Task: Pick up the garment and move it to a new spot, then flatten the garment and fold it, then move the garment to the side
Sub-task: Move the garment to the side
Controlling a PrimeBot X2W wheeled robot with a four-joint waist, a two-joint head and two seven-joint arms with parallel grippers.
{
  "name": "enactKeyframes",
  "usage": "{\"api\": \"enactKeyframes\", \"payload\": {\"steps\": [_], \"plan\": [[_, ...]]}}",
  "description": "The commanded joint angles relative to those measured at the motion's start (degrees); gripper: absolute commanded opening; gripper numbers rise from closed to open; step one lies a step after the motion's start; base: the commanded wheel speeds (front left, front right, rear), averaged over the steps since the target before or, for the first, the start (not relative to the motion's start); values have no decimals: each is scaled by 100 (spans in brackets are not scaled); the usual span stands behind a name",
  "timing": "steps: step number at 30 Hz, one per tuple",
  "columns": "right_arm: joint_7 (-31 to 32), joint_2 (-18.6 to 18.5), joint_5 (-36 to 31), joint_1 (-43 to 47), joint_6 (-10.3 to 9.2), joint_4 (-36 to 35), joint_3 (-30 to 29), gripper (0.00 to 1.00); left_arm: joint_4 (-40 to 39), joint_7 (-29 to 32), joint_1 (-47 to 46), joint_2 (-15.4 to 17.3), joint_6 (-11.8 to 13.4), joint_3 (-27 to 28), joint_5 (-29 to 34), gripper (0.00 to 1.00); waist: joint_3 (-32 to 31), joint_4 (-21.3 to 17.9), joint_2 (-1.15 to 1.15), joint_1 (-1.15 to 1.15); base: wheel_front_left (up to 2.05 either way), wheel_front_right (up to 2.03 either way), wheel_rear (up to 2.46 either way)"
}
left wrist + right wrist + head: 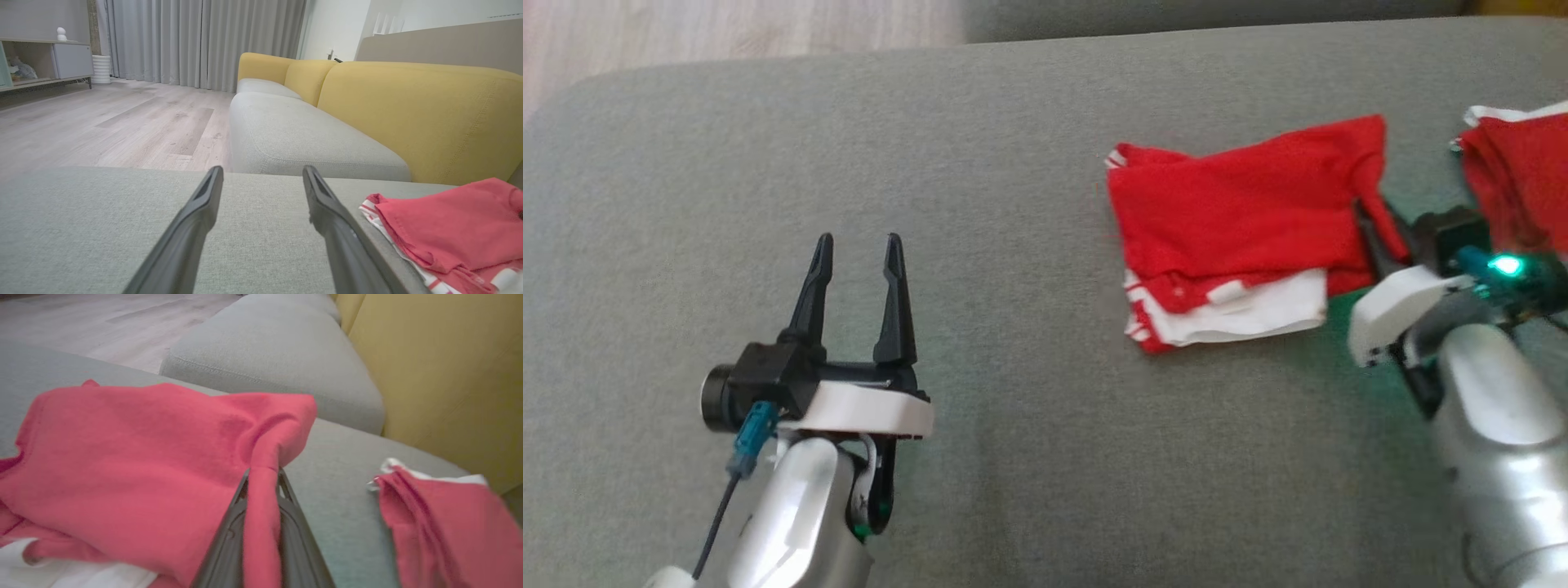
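Note:
The garment (1233,204) is a loosely folded red piece with white trim, lying on the grey cushion right of centre. My right gripper (1372,224) is at its right edge. In the right wrist view the right gripper (261,475) is shut on a pinched ridge of the garment (135,457), which runs down between the two fingers. My left gripper (858,241) hovers over bare cushion at the lower left, well apart from the cloth. Its fingers stand open with nothing between them. The left wrist view shows the left gripper (262,169) with the garment (449,220) off to its right.
A second red-and-white cloth (1515,180) lies at the far right edge, close to my right wrist, also the second cloth (441,522). The grey cushion (1013,408) stretches wide to the left. Beyond it are a grey seat (306,139), a yellow sofa back (408,114) and wood floor (686,33).

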Motion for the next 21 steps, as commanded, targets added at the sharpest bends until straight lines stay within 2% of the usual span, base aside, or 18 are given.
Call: {"api": "enactKeyframes", "payload": {"steps": [1,10,17,21], "plan": [[-21,-152,-18,-226,-4,-246,148,0,-164,-29,-68,46,5,210,41,100,-31,-93,0,0,0,0,0],[341,-1682,317,-310,-4,-800,534,0,-208,-29,-188,46,-48,245,115,100,240,-261,0,0,0,0,0],[614,-2690,486,-444,-4,-684,166,0,-182,-29,-330,46,-72,199,-27,100,549,-185,0,0,0,0,0],[658,-3099,324,-576,-4,-430,-116,0,-185,-29,-420,46,-62,135,-70,100,707,-87,0,0,0,0,0]]}}
